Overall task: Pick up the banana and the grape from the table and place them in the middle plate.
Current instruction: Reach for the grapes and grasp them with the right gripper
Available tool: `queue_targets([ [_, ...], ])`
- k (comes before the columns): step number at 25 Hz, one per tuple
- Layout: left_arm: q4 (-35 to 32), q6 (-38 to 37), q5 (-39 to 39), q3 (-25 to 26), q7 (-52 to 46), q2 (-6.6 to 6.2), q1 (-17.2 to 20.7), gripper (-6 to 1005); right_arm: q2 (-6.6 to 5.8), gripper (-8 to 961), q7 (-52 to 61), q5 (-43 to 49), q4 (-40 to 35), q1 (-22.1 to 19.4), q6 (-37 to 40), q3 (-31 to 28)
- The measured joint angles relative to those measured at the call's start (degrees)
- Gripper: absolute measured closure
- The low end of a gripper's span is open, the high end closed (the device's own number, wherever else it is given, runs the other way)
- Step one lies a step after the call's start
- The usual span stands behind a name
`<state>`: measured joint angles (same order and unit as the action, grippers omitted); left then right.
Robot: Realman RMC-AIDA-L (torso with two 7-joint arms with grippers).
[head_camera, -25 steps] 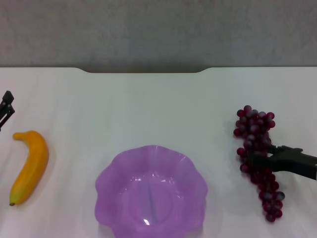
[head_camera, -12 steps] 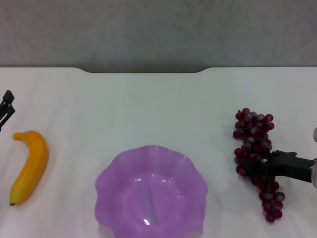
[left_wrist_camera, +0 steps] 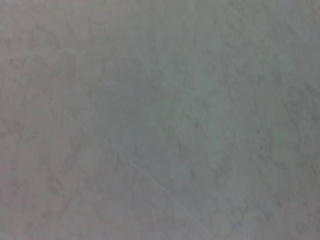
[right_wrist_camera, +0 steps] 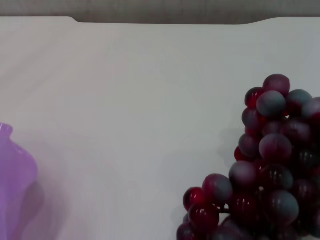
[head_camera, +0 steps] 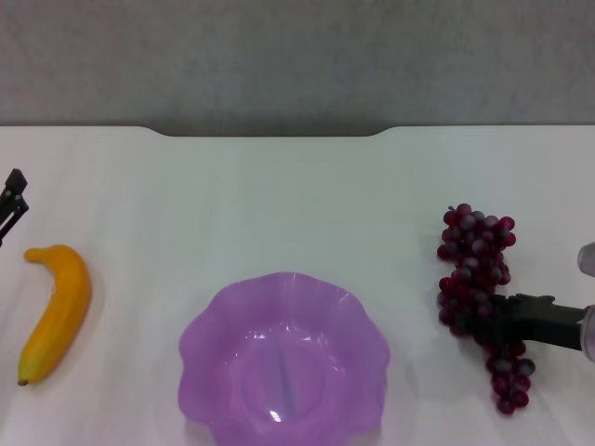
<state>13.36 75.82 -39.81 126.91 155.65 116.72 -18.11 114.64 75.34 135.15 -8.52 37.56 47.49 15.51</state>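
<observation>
Right gripper (head_camera: 497, 316) open at the middle of the grape (head_camera: 479, 279) at right of frame, knobbly, floppy, likely light, best pinched mid-bunch; left gripper (head_camera: 11, 197) parked at left edge, fingers impossible to tell

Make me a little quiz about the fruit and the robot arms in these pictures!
1. True or false: the banana lies inside the purple plate.
2. Which arm is at the grapes? A) left B) right
3. Fill in: the table is coloured ____.

Key:
1. False. It lies on the table on the robot's left, apart from the plate.
2. B. The right gripper reaches into the bunch; the left gripper sits at the table's left edge.
3. White.
</observation>
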Motion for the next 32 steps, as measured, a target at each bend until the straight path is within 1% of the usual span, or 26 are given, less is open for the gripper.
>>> queue_targets([
  [6, 0.0, 0.03, 0.0, 0.0, 0.0, 0.0, 0.0, 98, -0.02, 199, 0.0, -0.17, 0.0, 0.0, 0.05, -0.17],
  [17, -0.09, 0.03, 0.0, 0.0, 0.0, 0.0, 0.0, 98, -0.1, 289, 0.0, -0.06, 0.0, 0.15, 0.48, -0.04],
  [22, -0.09, 0.03, 0.0, 0.0, 0.0, 0.0, 0.0, 98, -0.12, 348, -0.01, 0.05, 0.0, 0.15, 0.48, -0.04],
  [32, -0.09, 0.03, 0.0, 0.0, 0.0, 0.0, 0.0, 99, -0.08, 418, -0.1, 0.37, 0.0, 0.15, 0.73, -0.03],
])
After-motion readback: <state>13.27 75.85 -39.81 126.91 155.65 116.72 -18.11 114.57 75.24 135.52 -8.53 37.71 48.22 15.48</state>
